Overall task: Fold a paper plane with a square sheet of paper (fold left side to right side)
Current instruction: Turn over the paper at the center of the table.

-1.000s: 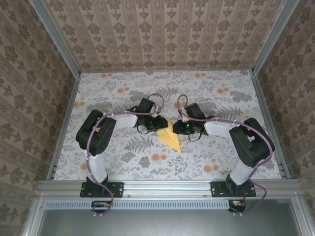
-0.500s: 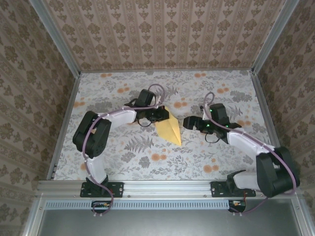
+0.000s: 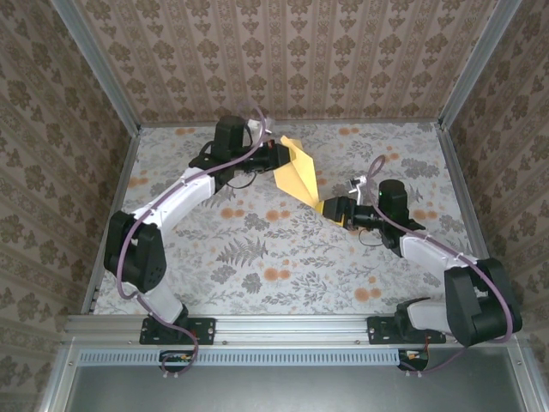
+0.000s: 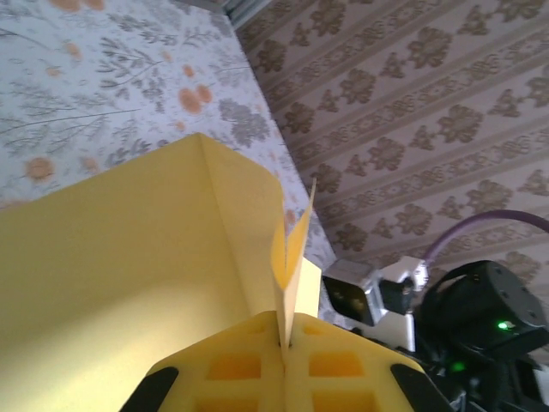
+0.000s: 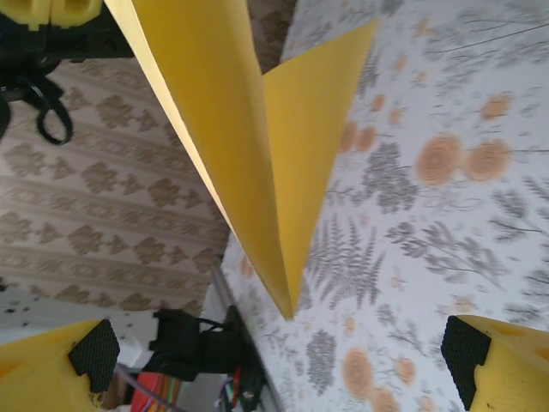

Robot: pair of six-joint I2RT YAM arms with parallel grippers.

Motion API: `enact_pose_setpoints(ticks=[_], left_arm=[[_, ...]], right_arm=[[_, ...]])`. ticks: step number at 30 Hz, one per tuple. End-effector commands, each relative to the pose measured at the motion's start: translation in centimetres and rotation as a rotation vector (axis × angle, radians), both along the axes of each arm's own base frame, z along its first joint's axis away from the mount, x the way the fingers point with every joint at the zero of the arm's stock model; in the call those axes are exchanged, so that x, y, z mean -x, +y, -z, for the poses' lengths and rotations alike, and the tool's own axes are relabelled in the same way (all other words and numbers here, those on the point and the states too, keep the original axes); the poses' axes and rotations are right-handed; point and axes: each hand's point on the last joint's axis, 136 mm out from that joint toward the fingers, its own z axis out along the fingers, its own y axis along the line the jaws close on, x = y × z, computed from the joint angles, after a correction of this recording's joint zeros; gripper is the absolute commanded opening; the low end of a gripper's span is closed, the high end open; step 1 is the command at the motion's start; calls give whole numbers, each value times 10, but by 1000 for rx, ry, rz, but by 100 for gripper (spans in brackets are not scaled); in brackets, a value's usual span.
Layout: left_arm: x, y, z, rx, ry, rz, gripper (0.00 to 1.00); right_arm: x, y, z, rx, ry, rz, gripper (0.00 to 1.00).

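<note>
Left pincer [image 3: 279, 157] clamped tight on the plane [image 3: 297, 172], pinching its centre fold. Plane is held up off the counter [image 3: 214, 257], over the far-middle part, tip slanting toward the near right. Right pincer [image 3: 330, 208] wide apart, gripping nothing, over the counter's right-middle.

Left arm [image 3: 184, 193] stretched far toward the back, left gripper [image 3: 274, 158] lifted and clamped on the plane [image 3: 298, 172], right arm [image 3: 429, 249] bent inward, right gripper [image 3: 328, 207] raised, jaws spread wide
</note>
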Motion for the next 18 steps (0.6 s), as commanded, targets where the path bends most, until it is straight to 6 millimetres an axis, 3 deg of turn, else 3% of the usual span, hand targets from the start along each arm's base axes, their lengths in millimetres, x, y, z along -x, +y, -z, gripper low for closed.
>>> enact_pose_setpoints(ticks=[1, 5, 18], left_arm=[[14, -6, -30, 87, -4, 61, 6], [19, -8, -31, 92, -2, 77, 6], [28, -11, -12, 94, 48, 112, 6]], right_arm=[[2, 13, -27, -88, -56, -95, 100], [-7, 18, -40, -127, -71, -108, 99], [-31, 22, -82, -161, -145, -106, 64]])
